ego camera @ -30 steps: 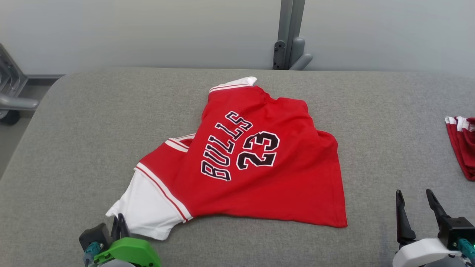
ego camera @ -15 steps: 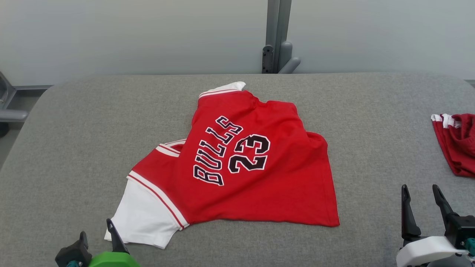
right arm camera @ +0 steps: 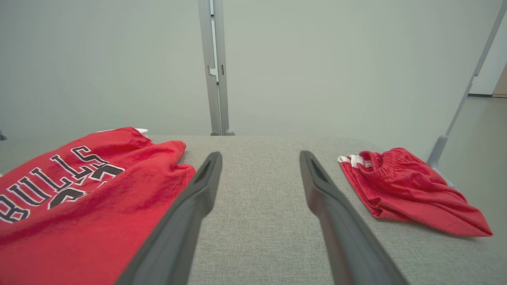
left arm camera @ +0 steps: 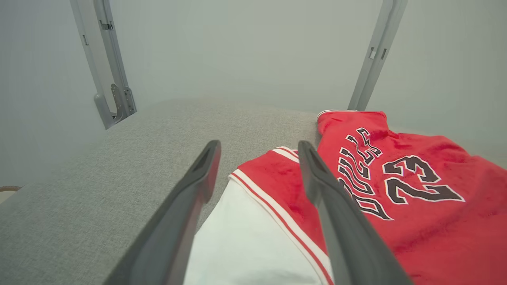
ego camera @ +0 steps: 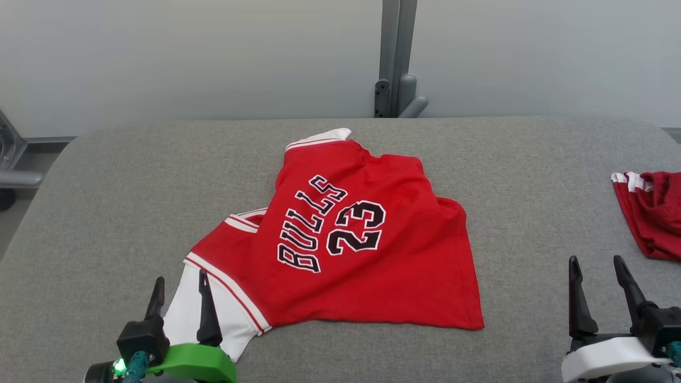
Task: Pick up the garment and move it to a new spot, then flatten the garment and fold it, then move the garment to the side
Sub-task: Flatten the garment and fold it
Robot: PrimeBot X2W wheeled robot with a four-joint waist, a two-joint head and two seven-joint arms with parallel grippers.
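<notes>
The jersey [ego camera: 362,234] lies in the middle of the table [ego camera: 106,202], lettered side up and only partly flat. Its shoulder end points toward the table's left end and its hem toward the right end, so its long axis runs roughly along the table's length. It is skewed a little, with one white sleeve [ego camera: 205,314] stretched toward the table's near edge. The left claw [ego camera: 180,276] sits over that sleeve, fingers spread and empty, and I cannot tell whether they touch the cloth. It looks the nearer arm by far, and the jersey runs away from it toward the table's far right. The right claw [ego camera: 595,260], also spread and empty, hangs over bare table past the hem corner — apart from the cloth, between it and the red shorts [ego camera: 652,213] at the table's right end.
</notes>
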